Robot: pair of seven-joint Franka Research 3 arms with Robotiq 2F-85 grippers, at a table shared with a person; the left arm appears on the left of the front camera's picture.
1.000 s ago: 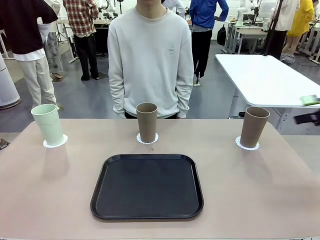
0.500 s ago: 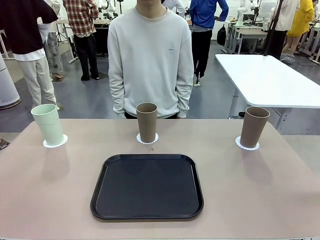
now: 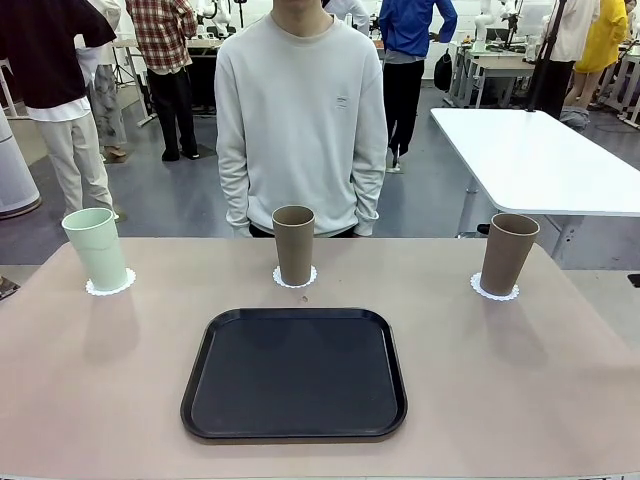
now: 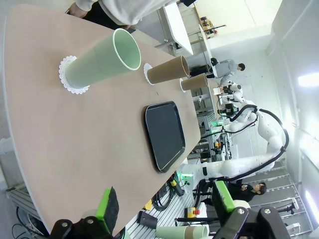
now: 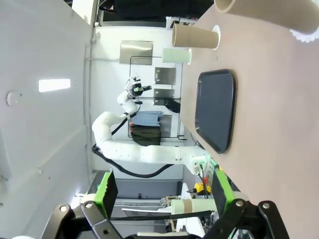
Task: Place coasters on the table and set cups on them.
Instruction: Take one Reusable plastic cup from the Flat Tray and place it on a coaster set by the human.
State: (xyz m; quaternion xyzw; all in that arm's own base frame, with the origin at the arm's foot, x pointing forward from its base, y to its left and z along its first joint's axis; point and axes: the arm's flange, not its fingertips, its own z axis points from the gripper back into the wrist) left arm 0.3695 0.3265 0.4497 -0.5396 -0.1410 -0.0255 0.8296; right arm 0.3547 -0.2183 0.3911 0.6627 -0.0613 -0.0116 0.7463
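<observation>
Three cups stand upright along the far side of the beige table (image 3: 120,400), each on a white lacy coaster. The mint green cup (image 3: 97,248) is at the left on its coaster (image 3: 110,288). One brown cup (image 3: 293,245) stands in the middle on a coaster (image 3: 295,281). Another brown cup (image 3: 508,253) stands at the right on a coaster (image 3: 495,292). My left gripper (image 4: 164,204) is open and empty, off the table's left end, with the mint cup (image 4: 104,62) far ahead. My right gripper (image 5: 164,191) is open and empty beyond the right end, near the right brown cup (image 5: 269,12).
A black tray (image 3: 295,373) lies bare in the middle of the table, nearer my side. A person (image 3: 300,120) stands at the far edge behind the middle cup, hands down. A glossy white table (image 3: 530,160) stands at the back right.
A second ago my right gripper showed at the right edge of the front view; it has since drawn back until only a dark tip shows there. The cups and coasters have not moved.
</observation>
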